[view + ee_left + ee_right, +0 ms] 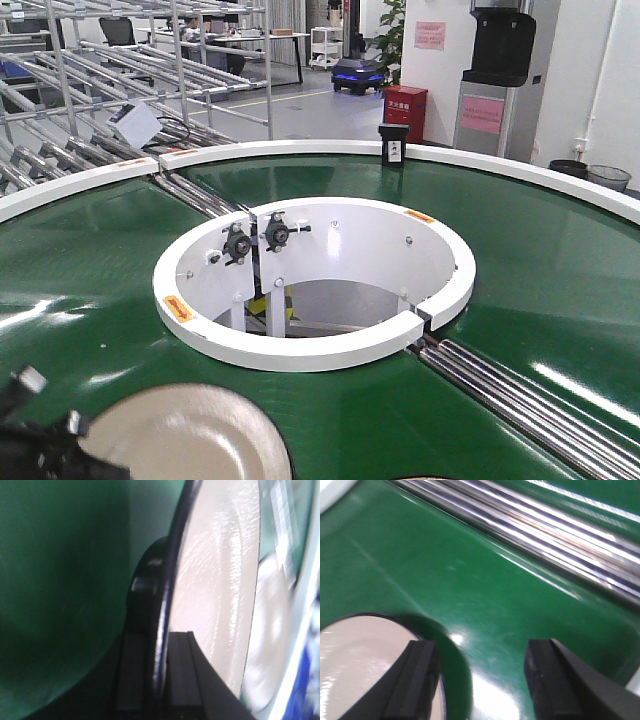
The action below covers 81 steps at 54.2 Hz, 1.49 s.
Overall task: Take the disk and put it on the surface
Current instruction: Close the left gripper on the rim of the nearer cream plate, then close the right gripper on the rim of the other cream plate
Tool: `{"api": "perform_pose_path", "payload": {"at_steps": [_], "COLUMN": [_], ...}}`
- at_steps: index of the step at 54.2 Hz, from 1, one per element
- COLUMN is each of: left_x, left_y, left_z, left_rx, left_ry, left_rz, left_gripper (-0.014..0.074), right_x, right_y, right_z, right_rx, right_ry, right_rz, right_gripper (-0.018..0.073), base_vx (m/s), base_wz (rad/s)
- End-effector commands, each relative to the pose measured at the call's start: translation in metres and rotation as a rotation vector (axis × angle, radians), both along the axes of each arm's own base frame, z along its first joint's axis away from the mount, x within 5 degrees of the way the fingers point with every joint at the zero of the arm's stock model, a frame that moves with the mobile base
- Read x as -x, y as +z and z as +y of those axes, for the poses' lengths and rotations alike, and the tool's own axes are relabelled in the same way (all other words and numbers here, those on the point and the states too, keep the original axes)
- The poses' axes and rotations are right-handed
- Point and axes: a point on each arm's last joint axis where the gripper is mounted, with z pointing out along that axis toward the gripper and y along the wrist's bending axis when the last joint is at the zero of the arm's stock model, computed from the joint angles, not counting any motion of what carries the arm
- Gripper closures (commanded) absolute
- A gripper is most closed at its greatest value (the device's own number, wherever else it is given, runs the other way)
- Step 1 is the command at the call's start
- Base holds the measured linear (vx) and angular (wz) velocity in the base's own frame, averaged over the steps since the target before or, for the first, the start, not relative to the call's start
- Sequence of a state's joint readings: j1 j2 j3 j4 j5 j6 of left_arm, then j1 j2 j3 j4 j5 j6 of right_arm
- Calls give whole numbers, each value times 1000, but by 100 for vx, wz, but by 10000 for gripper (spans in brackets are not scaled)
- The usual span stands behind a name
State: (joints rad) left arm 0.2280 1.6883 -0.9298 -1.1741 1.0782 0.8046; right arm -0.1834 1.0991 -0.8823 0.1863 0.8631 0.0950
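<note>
The disk is a cream glossy plate with a dark rim, at the bottom left of the front view over the green belt. My left gripper holds its near edge. In the left wrist view the disk stands edge-on and my left gripper is shut on its dark rim, one finger on each face. My right gripper hangs open over the green belt. A cream disk lies beside and partly behind its left finger; I cannot tell whether it is the same disk. The dark grey surface is out of view.
The green conveyor belt rings a white-rimmed round opening. Steel rollers cross the belt at the right and show again as the rollers beyond my right gripper. A black box stands at the far rim.
</note>
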Motion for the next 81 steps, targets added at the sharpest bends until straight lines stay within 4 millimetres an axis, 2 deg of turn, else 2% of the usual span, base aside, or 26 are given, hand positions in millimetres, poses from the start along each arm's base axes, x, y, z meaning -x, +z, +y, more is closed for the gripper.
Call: {"api": "perform_pose_path", "payload": {"at_steps": [1,7,13,20,25,33,44,56,63,68,81], "left_x": [5,11,19,24,24,24,24,24,24,24,23], "left_y": [55,80,94,102,103,103,103,103,103,103,102], "left_z": [-5,-7,-7,-8,-8,-8,-8,-8,-8,-8,-7], "left_rx": [189,237,213,204,205,205,205,205,204,195,162], "left_ry": [60,113,141,140,139,139,139,139,138,133,131], "left_rz": [-147,-211,-254,-284,-285,-285,-285,-285,-287,-300,-338], "left_gripper": [598,598,598,598,598,598,598,598,598,598,598], "right_x": [-10,-19,-25,-25,-25,-26,-32,-35,-36,-36,-36], "right_y": [-5,-32,-64,-97,-111,-126,-139,-150,-151,-151,-150], "right_z": [-10,-11,-3,4,8,13,18,50,56,57,57], "right_rx": [-73,-205,-282,-349,-387,-435,-517,-494,-485,-493,-537], "right_ry": [18,96,182,271,347,482,501,655,643,624,573], "right_rz": [-15,-11,-24,-8,18,65,77,121,130,145,161], "right_gripper": [109,109,109,109,109,109,109,109,124,201,576], "base_vx": [0,0,0,0,0,0,0,0,0,0,0], "base_wz": [0,0,0,0,0,0,0,0,0,0,0]}}
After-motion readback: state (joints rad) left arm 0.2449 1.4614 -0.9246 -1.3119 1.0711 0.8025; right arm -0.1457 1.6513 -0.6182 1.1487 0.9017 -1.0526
